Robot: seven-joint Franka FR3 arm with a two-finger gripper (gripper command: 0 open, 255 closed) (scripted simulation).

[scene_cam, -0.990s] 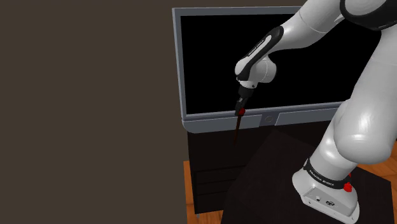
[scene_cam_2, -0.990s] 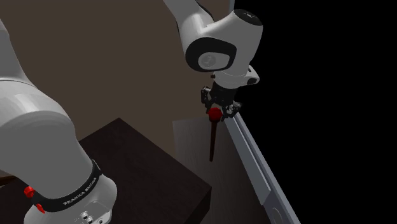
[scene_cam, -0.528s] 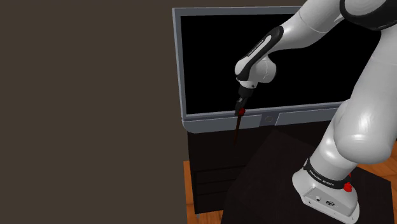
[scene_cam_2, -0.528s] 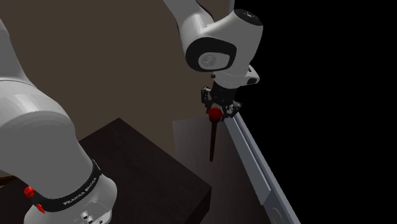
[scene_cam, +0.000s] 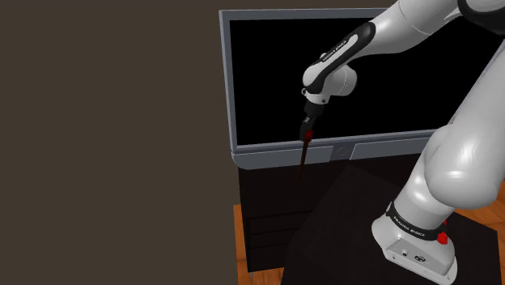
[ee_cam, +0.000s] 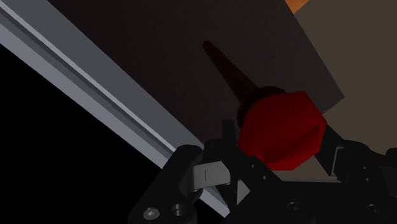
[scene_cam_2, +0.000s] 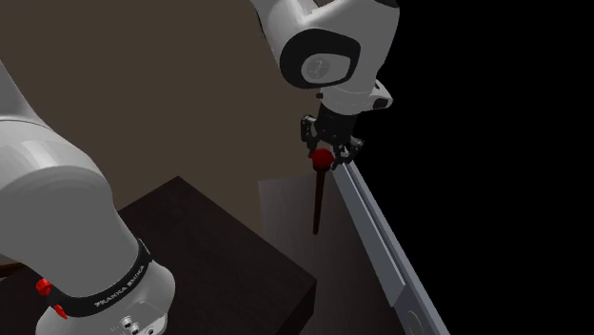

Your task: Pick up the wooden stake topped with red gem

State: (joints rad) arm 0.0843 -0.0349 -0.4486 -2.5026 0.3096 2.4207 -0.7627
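The dark wooden stake (scene_cam: 303,159) with a faceted red gem on top hangs point-down in the air. The black two-finger gripper (scene_cam: 307,131) clasps it at the gem (one finger on each side). Close behind it runs the grey lower frame of the flat television (scene_cam: 267,155), and below its tip lies the dark cabinet (scene_cam: 267,214). At the shoulder view's left, before the plain brown wall (scene_cam: 105,138), there is open room.

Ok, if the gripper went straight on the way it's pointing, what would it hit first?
Probably the dark cabinet top beside the TV frame, though the tip of the held stake would touch first.
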